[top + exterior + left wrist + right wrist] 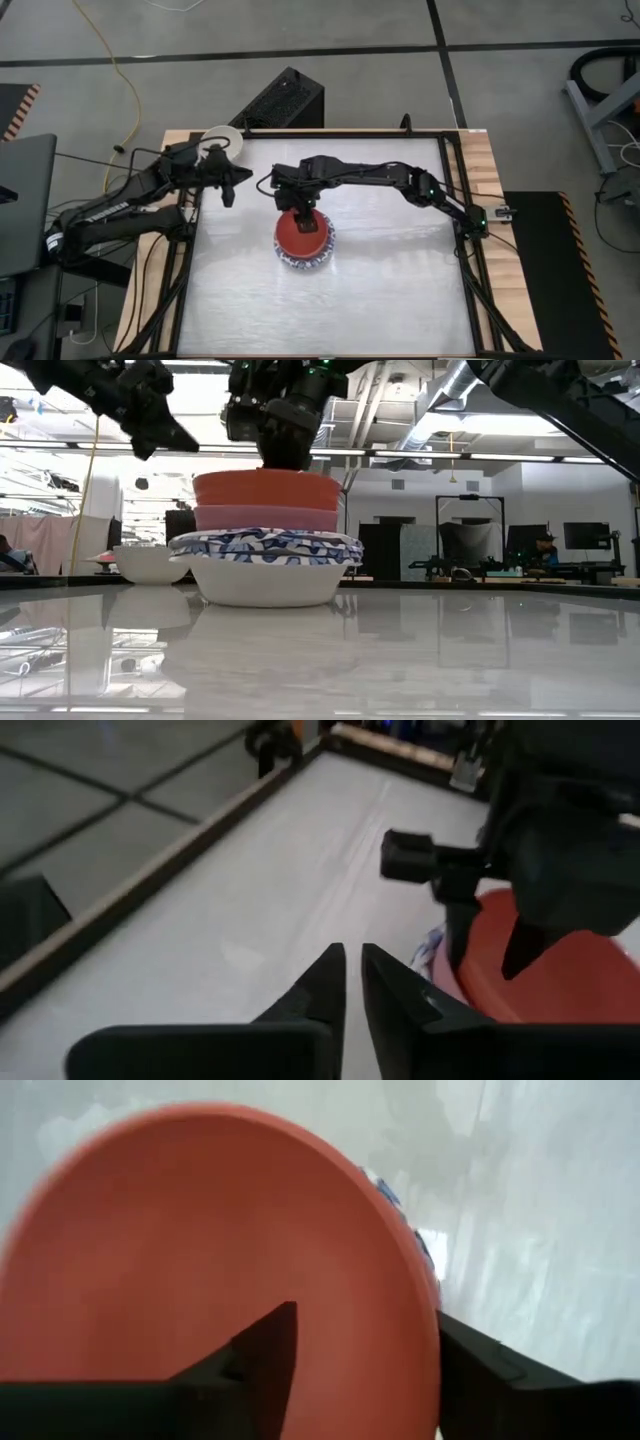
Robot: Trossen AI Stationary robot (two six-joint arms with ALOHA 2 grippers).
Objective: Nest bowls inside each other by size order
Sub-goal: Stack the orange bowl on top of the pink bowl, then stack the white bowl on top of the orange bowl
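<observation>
A stack of bowls stands mid-table: a red bowl (300, 236) on top, nested in a pink bowl (265, 517), over blue-and-white patterned bowls (265, 545) and a white-sided bowl (265, 585) that rests on the table. My right gripper (365, 1320) is open just above the red bowl (200, 1230), one finger inside its rim and one outside. My left gripper (352, 960) is shut and empty, in the air left of the stack. A small cream-white bowl (222, 138) sits at the table's far left corner. My right gripper comes from above, pointing down, with one finger (265, 1355) inside the red bowl and the other (480, 1370) outside its rim (425, 1310). I cannot tell whether either finger touches the rim. The red bowl sits level in the stack.
The cream-white bowl also shows in the low view (150, 563), behind and left of the stack. A black frame (455, 200) borders the white table top. There is free room on the near half of the table (330, 310).
</observation>
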